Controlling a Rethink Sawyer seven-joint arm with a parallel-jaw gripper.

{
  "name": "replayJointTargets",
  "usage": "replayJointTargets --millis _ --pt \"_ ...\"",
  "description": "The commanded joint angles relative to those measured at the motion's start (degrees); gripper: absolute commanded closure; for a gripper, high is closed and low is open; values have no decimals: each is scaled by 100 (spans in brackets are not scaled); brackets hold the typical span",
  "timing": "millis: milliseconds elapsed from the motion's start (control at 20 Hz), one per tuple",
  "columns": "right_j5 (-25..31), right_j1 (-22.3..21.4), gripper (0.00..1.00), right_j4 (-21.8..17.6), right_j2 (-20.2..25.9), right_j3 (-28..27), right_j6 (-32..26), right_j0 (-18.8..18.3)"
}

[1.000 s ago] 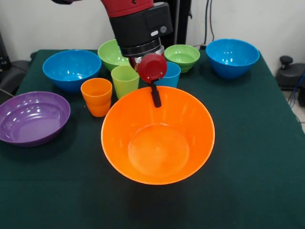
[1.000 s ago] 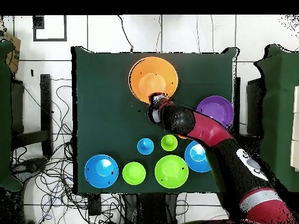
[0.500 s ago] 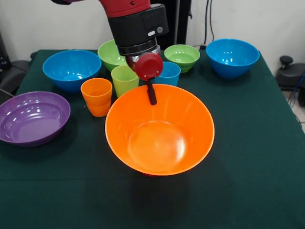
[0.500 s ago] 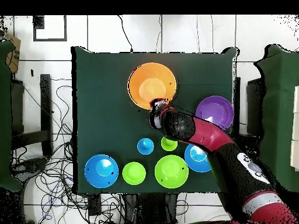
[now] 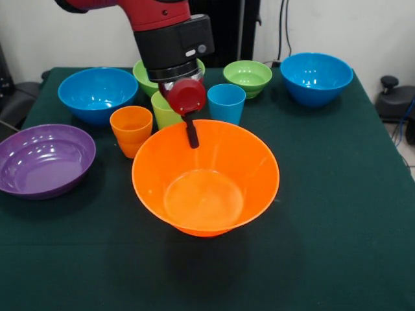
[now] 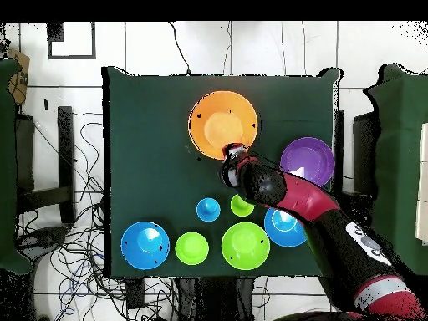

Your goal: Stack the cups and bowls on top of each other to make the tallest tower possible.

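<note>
The tool is clamped on the far rim of the orange bowl, whose mouth tilts up toward the camera.

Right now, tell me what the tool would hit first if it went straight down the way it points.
The tool points down at the far rim of the orange bowl, where it appears to be gripping the wall already. Going straight down, it would probably press that bowl onto the green table; depth is unclear.

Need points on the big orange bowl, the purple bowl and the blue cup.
big orange bowl (image 5: pixel 202 197), front view, inner floor.
purple bowl (image 5: pixel 42 162), front view, inside surface.
blue cup (image 5: pixel 226 103), front view, outer wall below the rim.
</note>
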Motion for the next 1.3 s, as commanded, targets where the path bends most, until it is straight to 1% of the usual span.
replayJointTargets --millis 50,150,350,450,700,1300 --pt "-134 250 100 -436 -15 -292 -334 -50" --pt "-84 300 100 -433 -8 -359 -350 -56" --pt "-112 366 100 -407 -19 -419 -253 46" --pt "-128 348 100 -384 -18 -409 -206 91" --pt "-123 135 100 -353 -17 -205 -109 112" --pt "-166 36 100 -296 -84 -12 52 231"
